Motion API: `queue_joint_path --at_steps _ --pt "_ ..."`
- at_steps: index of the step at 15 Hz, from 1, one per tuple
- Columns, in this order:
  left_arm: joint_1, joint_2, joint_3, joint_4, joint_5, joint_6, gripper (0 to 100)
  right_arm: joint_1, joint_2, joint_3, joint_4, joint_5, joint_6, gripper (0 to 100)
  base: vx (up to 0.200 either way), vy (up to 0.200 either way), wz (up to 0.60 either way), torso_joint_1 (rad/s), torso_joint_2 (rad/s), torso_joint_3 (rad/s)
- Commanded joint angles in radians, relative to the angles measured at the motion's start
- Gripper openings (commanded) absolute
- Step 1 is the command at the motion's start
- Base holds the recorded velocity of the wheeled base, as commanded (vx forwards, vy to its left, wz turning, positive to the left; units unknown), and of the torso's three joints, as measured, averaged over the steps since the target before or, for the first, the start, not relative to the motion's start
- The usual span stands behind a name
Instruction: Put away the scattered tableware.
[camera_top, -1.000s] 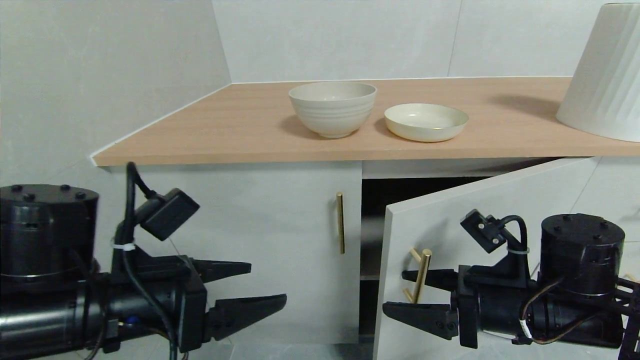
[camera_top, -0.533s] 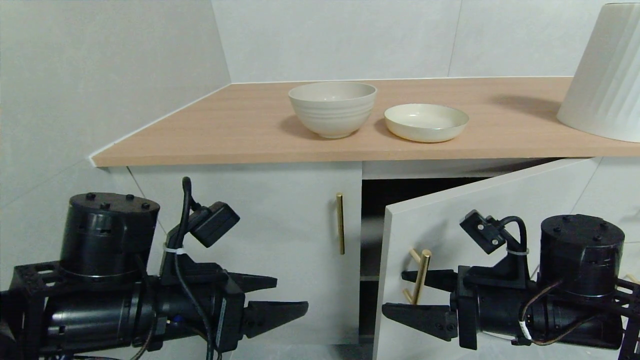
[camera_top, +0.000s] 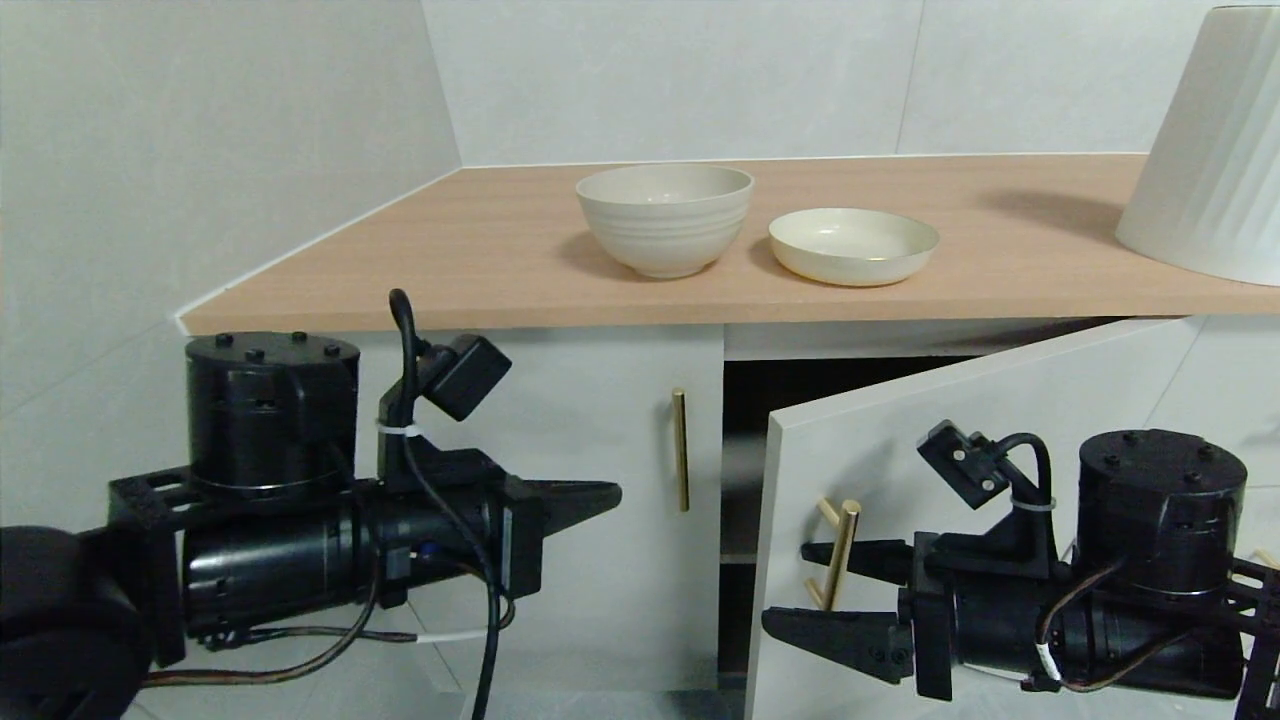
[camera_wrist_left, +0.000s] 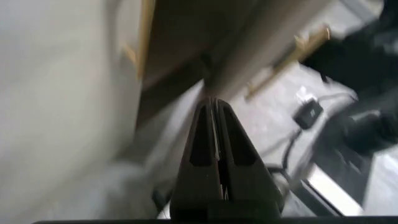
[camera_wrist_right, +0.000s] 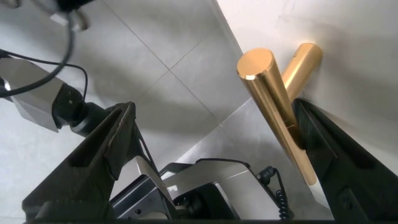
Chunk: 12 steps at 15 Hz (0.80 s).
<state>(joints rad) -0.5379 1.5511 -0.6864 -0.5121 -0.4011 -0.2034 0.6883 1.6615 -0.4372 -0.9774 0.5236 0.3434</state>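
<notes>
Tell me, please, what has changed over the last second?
The left hand moved right and shut. The right hand stayed open around the door handle; the bowl and dish stayed on the counter.

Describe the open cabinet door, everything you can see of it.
The right cabinet door is a flat, matte, pale grey-white panel. It stands partly open toward the robot, below the wooden countertop, and a dark interior shows behind it. A brass-coloured bar handle stands upright near its free edge on short posts. The right gripper is open and straddles that handle. Whether it touches the handle cannot be told.
</notes>
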Motion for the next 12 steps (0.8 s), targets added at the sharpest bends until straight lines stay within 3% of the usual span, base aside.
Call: queue_joint_path --at_steps 1,3,6,9,12 --pt "-0.014 0.101 -0.021 -0.08 -0.005 -0.002 0 0.0 0.006 0.0 0.0 -0.001 0.0 100 0.0 0.0 0.0 0.0 0.0 0.0" --pt "-0.027 0.139 -0.036 -0.117 -0.015 -0.002 0 0.0 0.004 -0.001 0.0 -0.001 0.0 100 0.0 0.0 0.0 0.0 0.0 0.0" --pt "-0.096 0.27 -0.042 -0.221 -0.032 -0.002 0 0.002 0.006 0.002 0.0 -0.001 0.0 100 0.0 0.0 0.0 0.0 0.0 0.0" --pt "-0.129 0.442 -0.041 -0.459 0.025 -0.002 0 0.002 0.003 0.009 0.0 -0.001 0.0 100 0.0 0.0 0.0 0.0 0.0 0.0" --pt "-0.152 0.472 -0.042 -0.497 0.054 -0.002 0 0.002 -0.003 0.009 -0.001 -0.001 0.0 100 0.0 0.0 0.0 0.0 0.0 0.0"
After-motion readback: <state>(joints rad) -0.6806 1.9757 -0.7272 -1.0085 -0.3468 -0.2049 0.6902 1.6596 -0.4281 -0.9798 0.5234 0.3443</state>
